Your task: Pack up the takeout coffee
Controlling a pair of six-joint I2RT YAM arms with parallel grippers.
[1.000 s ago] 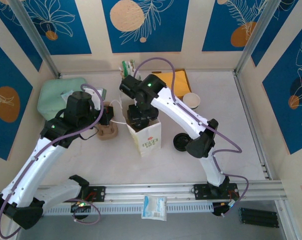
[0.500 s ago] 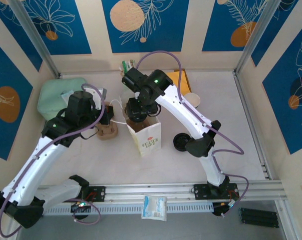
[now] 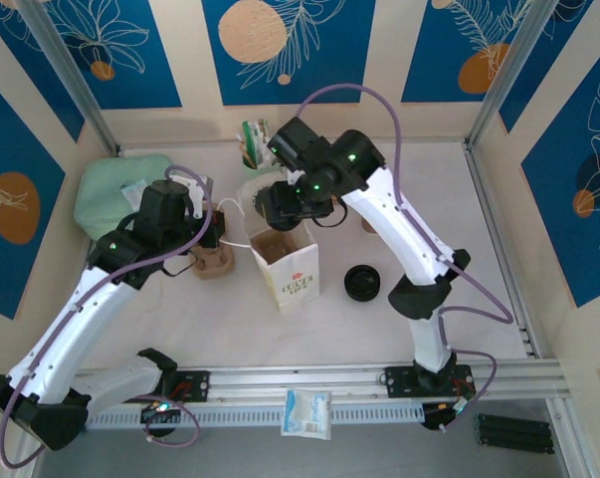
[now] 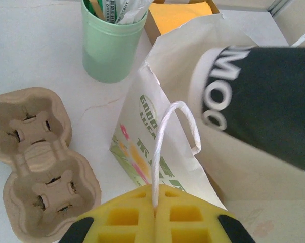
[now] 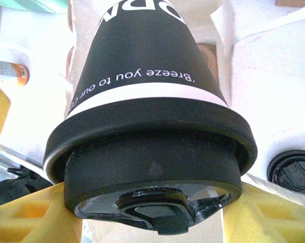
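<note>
The takeout coffee point(image 5: 152, 101) is a black cup with white lettering and a black lid, and my right gripper point(image 5: 152, 217) is shut on its lidded end. In the left wrist view the cup point(image 4: 263, 101) hangs tilted over the open mouth of the white paper bag point(image 4: 162, 152). From above, the right gripper point(image 3: 283, 202) is over the back part of the bag's mouth. My left gripper point(image 4: 155, 205) is shut on the bag's white handle point(image 4: 165, 147), holding it out to the left of the bag point(image 3: 218, 231).
A brown pulp cup carrier point(image 4: 36, 162) lies left of the bag. A green tumbler point(image 4: 112, 50) with packets stands behind it, next to a yellow envelope point(image 4: 180, 12). A loose black lid point(image 3: 361, 283) lies right of the bag. A green pouch point(image 3: 110, 189) sits far left.
My right arm has risen and swung toward the back with the cup, uncovering the front of the bag's mouth. The left gripper has kept its hold on the handle.
</note>
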